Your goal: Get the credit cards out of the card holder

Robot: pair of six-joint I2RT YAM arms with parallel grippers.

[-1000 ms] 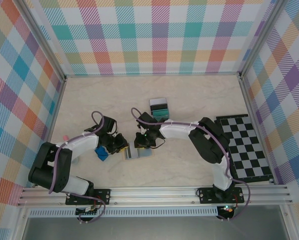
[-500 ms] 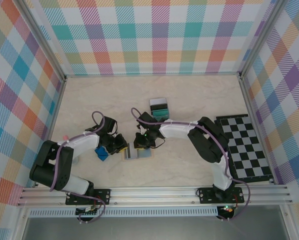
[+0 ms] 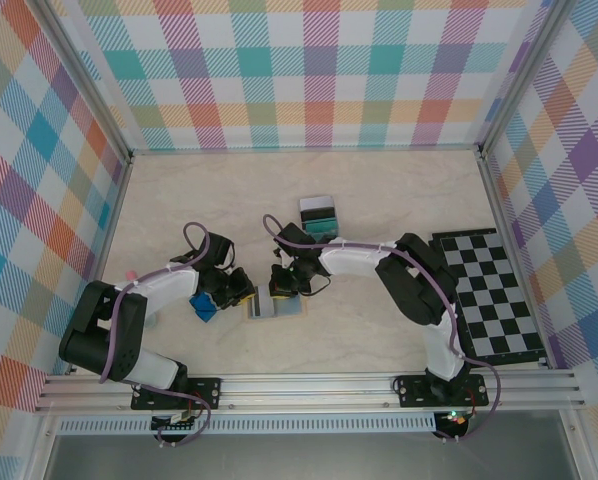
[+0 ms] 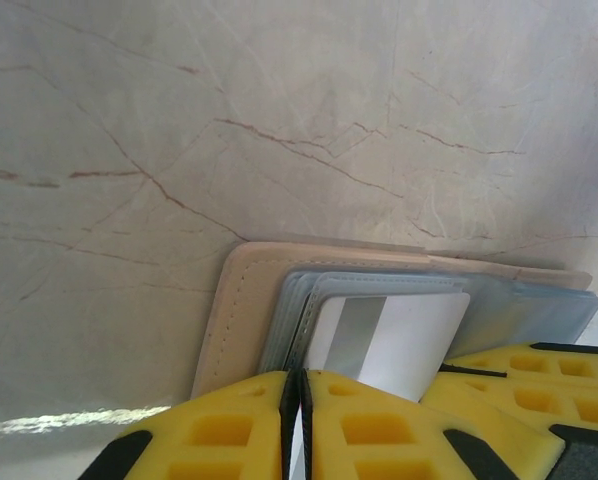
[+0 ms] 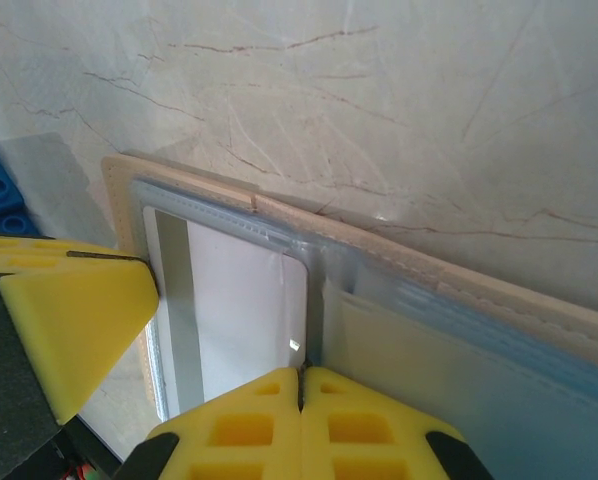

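Tan stitched border and blue-grey inner leaves mark the card holder [image 4: 231,325], which lies opened flat on the pale marbled surface [image 3: 409,190], near the front edge between the two arms. A pale card [image 4: 414,335] with a grey stripe sits in one of its clear pockets.

The left gripper [image 4: 297,390] rests at the holder's tan side. Its yellow fingers are pressed together with only a thin dark slit between them; whether a leaf of the holder is pinched there cannot be told. The right gripper [image 5: 301,380] meets the holder from the opposite side. Its fingers are closed tight against each other, and the tips sit at the edge of the pocket that contains the pale card. In the top view the two grippers stand just beside one another over the holder.

A small open box, silver-grey, black [image 3: 316,204] and teal [image 3: 324,227], stands on the surface behind the holder, well apart from it. A small blue block [image 3: 203,306] sits just left of the left gripper. A black-and-white checkered mat [image 3: 494,295] occupies the right side of the surface.
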